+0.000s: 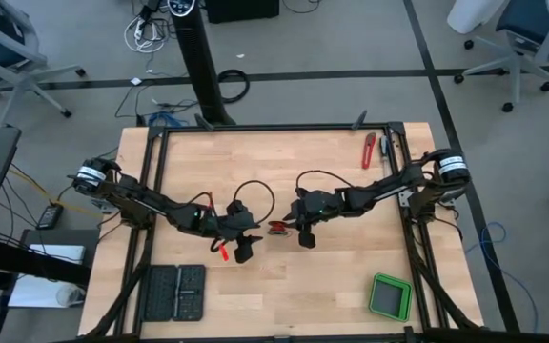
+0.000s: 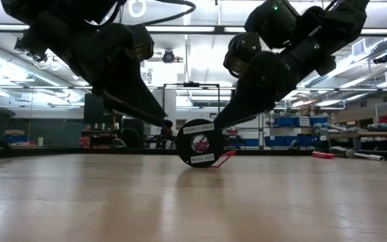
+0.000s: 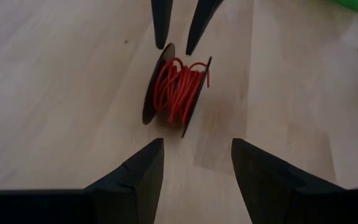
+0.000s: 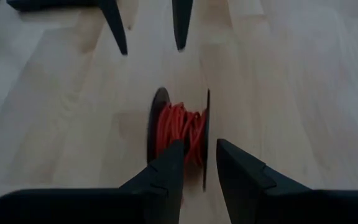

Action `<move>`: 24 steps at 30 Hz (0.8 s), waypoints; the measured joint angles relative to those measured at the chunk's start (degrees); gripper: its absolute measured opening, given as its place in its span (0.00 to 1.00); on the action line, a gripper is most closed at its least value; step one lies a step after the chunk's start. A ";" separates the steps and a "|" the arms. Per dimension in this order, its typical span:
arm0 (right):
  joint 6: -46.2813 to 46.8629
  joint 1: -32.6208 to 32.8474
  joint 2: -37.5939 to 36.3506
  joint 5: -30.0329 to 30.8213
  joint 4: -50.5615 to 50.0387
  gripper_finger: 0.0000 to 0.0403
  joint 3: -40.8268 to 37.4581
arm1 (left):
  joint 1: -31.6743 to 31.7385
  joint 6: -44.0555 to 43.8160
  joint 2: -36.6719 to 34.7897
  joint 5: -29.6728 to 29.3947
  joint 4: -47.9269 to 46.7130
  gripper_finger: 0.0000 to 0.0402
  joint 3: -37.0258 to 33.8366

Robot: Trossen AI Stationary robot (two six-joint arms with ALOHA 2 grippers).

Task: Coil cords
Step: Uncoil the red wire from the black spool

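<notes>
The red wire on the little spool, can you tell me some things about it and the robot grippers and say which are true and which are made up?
1. The red wire is wound on a small black spool standing on its edge on the table. True.
2. The left gripper has lifted the spool off the table. False: the spool rests on the table, and the open left gripper is not touching it.
3. The spool sits between the left gripper and the right gripper. True.
4. The green box is right beside the spool. False: it sits far off, near a table corner.
5. The right gripper is open, close to the spool. True.
</notes>
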 joint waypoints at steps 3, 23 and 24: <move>-0.09 -0.31 0.95 0.32 0.81 0.24 -0.01 | 0.00 0.01 0.00 -0.03 0.09 0.48 -0.02; -1.16 -0.46 0.98 0.97 1.17 0.19 -0.05 | -0.04 -0.87 0.00 -2.85 1.05 0.48 -0.02; -1.16 -0.46 0.98 0.97 0.96 0.19 -0.05 | -0.11 -0.90 0.00 -3.10 1.13 0.48 -0.02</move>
